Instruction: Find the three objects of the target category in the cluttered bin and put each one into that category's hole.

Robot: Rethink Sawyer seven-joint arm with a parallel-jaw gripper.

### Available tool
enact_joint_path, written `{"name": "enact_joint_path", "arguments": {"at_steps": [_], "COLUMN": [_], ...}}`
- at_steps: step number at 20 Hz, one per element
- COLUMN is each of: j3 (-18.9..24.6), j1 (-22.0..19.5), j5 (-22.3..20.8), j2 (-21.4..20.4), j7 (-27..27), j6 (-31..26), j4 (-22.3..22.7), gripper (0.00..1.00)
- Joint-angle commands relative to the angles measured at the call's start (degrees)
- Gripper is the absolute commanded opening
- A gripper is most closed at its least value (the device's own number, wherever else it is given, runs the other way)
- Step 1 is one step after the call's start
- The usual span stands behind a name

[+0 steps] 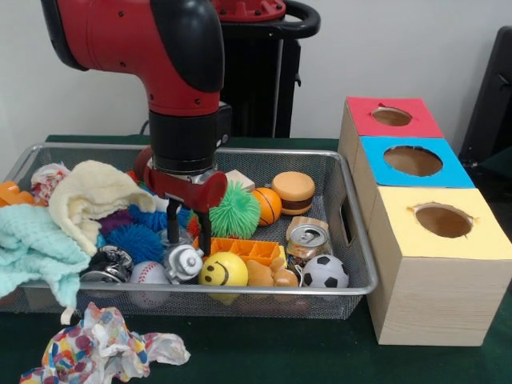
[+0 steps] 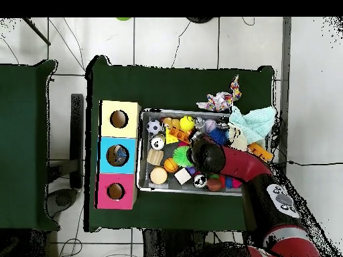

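Observation:
My gripper (image 1: 189, 232) hangs open inside the wire mesh bin (image 1: 362, 240), its two black fingers straddling empty air just above a silver-grey knobbed object (image 1: 184, 261). Around it lie a yellow smiley ball (image 1: 224, 270), a baseball (image 1: 148, 274), a green spiky ball (image 1: 235, 210), a blue spiky ball (image 1: 136, 242), an orange basketball (image 1: 269, 206) and a soccer ball (image 1: 325, 272). An upright can (image 1: 307, 238) and a toy burger (image 1: 294, 192) sit to the right. In the overhead view the arm's wrist (image 2: 204, 157) covers the gripper over the bin (image 2: 143, 150).
A wooden box stands beside the bin with a red-topped hole (image 1: 392, 117), a blue-topped hole (image 1: 414, 161) and a yellow-topped hole (image 1: 442, 220). A cream cloth (image 1: 96, 196) and a teal cloth (image 1: 32, 244) pile at the bin's left. Crumpled colourful paper (image 1: 104, 348) lies outside.

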State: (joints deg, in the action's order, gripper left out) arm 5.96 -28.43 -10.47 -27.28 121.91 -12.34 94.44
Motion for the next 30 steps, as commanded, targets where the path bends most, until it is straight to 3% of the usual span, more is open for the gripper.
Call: {"name": "enact_joint_path", "arguments": {"at_steps": [1, 9, 12, 19, 30], "j3": [-3.47, -3.42, -2.82, -3.00, -3.18], "j1": [0.57, 0.64, -0.18, -1.36, -0.83], "j5": [-1.31, -0.02, -0.50, -1.65, -2.43], "j2": [1.54, 0.44, -0.65, 1.43, 2.06], "j7": [5.06, 3.75, 0.60, -0.35, 1.16], "j6": [0.99, -3.79, -8.40, -8.30, -5.44], "j4": [-0.60, -1.49, -2.58, -4.75, -1.69], "gripper": [1.00, 1.00, 1.00, 1.00, 1.00]}}
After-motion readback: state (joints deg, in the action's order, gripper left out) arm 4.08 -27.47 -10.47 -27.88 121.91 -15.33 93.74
